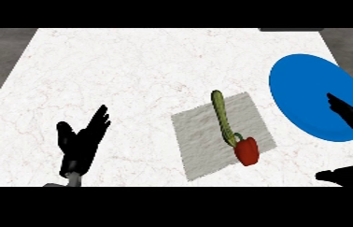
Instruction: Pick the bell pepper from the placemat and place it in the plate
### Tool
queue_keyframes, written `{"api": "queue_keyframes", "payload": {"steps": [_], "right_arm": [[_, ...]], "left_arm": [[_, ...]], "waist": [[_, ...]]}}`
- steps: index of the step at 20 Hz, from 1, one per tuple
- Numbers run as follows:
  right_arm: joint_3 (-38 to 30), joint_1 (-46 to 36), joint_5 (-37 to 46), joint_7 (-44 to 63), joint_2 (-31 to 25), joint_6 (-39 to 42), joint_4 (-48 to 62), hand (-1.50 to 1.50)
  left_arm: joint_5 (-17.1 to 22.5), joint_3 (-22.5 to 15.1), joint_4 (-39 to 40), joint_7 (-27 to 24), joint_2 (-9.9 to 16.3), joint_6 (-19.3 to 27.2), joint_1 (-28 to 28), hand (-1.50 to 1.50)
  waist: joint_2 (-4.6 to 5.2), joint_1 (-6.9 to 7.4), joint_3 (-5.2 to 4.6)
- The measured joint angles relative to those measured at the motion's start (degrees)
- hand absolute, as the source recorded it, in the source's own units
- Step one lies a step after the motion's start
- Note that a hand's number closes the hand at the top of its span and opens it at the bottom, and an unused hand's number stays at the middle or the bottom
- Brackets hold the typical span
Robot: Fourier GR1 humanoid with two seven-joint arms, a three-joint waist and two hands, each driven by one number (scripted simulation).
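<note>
Head view, left hand: the left hand [81, 144] is shown at the lower left over bare tabletop, fingers straight and spread upward, nothing held; it is judged to be resting, kept well apart from the work.
Head view, right hand: the right hand [340, 110] is seen only in part at the right edge, dark fingers over the plate's lower right and a second dark tip lower down; no object is seen between them, and the fingers are read as relaxed and apart, though most of the hand is cut off.
Bell pepper: the red bell pepper [247, 150] lies on the placemat near its lower right corner, green stem pointing up-left; it is not yet grasped.
Long green vegetable: a long green vegetable [222, 115] is laid along the mat, its lower end touching or just beside the pepper's stem.
Placemat: the grey placemat [200, 132] is set tilted on the white tabletop [124, 72].
Plate: the blue plate [303, 95] sits at the right, near the mat, on the right hand's side, so a short carry is judged likely.
Step in hand: the approach to the pepper is judged still to be made.
</note>
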Motion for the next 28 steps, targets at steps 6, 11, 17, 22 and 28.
{"api": "queue_keyframes", "payload": {"steps": [6, 11, 17, 22, 28], "right_arm": [[4.0, -1.2, 7.1, 8.1, 4.8, -2.0, -4.3, -1.50], [8.1, -1.7, 11.7, 12.6, 9.1, -2.0, -5.1, -1.50], [10.1, -0.1, 15.2, 13.2, 13.1, -0.4, -5.9, -1.50], [10.4, 0.2, 19.2, 14.0, 15.6, -0.3, -6.5, -1.50], [12.2, -2.2, 26.0, 17.4, 18.2, -1.8, -4.2, -1.50]], "left_arm": [[-1.2, 1.0, -0.7, 1.5, -1.1, -0.8, -0.3, 0.00], [-2.5, 1.3, -1.8, 1.6, -2.0, -1.3, 0.7, 0.00], [-4.1, 3.1, -1.2, 2.6, -3.1, -2.4, -0.1, 0.00], [-4.7, 4.8, -2.3, 3.4, -3.7, -4.1, 0.9, 0.00], [-6.3, 5.3, -1.5, 3.2, -5.1, -4.5, 0.6, 0.00]], "waist": [[0.04, 0.19, 0.03], [0.05, 0.27, 0.05], [0.05, 0.18, 0.06], [0.05, 0.19, 0.06], [0.06, 0.26, 0.05]]}}
